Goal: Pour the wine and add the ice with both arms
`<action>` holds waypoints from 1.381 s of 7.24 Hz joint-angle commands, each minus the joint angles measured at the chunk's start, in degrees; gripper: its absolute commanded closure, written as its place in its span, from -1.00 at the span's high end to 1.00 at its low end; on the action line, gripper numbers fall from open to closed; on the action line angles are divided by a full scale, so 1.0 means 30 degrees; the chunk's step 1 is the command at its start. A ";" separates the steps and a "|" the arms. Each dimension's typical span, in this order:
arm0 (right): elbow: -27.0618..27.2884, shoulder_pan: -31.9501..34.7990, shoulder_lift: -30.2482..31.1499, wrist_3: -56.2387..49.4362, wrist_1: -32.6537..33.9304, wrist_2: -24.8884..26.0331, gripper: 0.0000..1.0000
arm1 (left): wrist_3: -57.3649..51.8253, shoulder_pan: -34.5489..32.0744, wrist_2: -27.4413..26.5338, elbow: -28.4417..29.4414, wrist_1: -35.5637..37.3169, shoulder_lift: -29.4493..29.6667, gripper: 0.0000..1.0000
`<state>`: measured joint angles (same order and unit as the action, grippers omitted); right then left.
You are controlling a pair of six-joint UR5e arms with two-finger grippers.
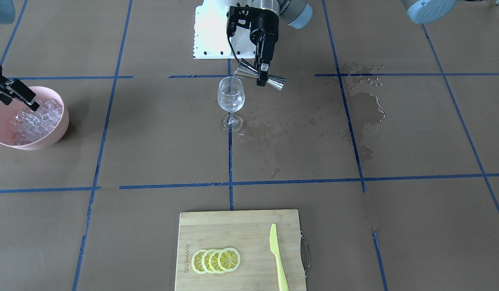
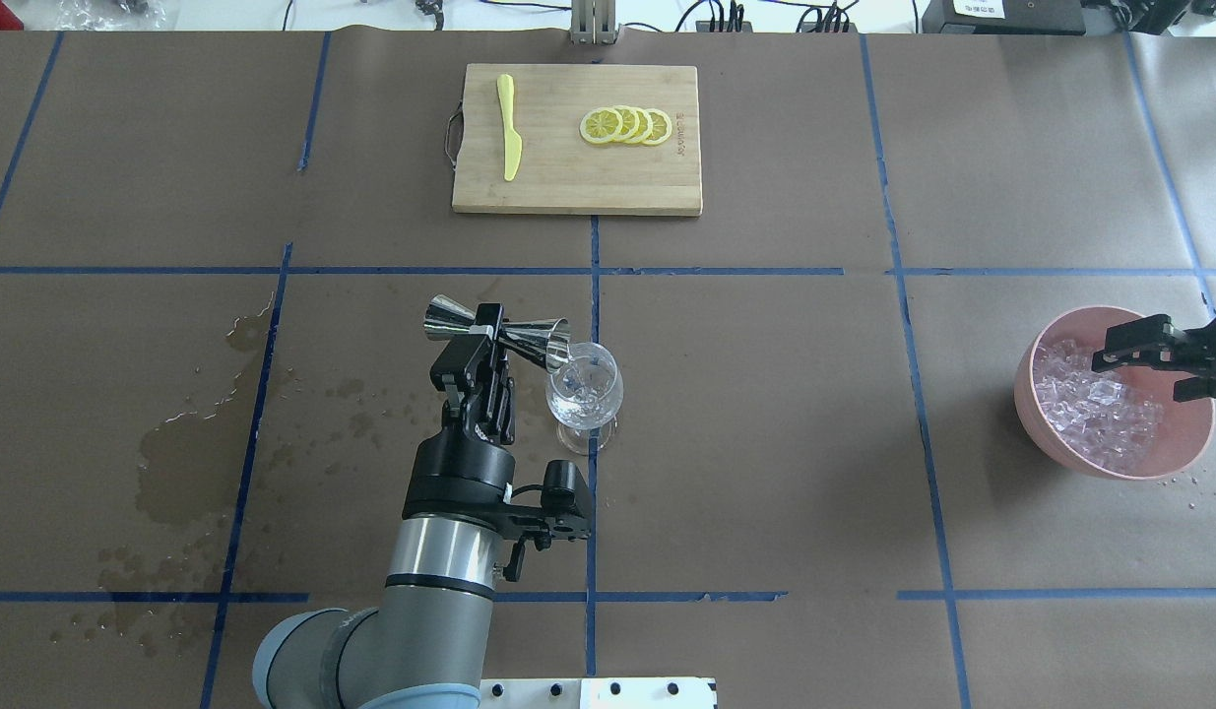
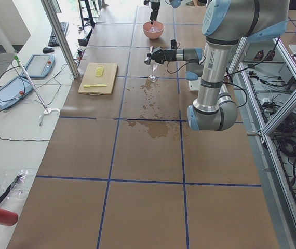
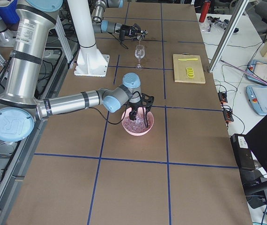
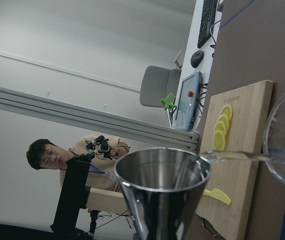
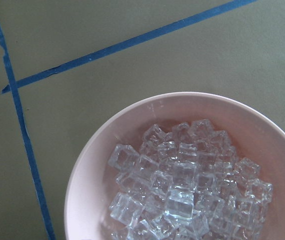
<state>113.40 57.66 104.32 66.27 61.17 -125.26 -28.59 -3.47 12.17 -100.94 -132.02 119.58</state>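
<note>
Glossy clear ice (image 6: 182, 197) (pink bowl (image 6: 88, 200))

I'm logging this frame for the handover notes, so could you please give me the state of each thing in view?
wine glass: upright, partly filled with wine
jigger: tipped sideways, pouring into the glass
left hand: shut on the jigger's waist
pink bowl: upright, filled with ice
right hand: open, above the ice
lemon slices: overlapped on the cutting board
knife: flat on the board
table paper: wet patches
</note>
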 commanded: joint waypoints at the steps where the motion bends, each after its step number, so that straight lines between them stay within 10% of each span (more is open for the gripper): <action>1: -0.0006 0.0000 0.0000 0.0001 0.0000 -0.0025 1.00 | -0.1623 -0.0013 -0.0189 0.0014 -0.0025 0.0129 -1.00; 10: 0.0082 0.0000 -0.0146 0.0001 -0.0029 -0.0025 1.00 | -0.2981 -0.0131 -0.0278 0.0014 -0.3325 0.0129 -1.00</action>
<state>113.60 57.66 104.00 66.27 61.08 -125.33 -37.67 -3.74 11.27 -100.99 -137.90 120.06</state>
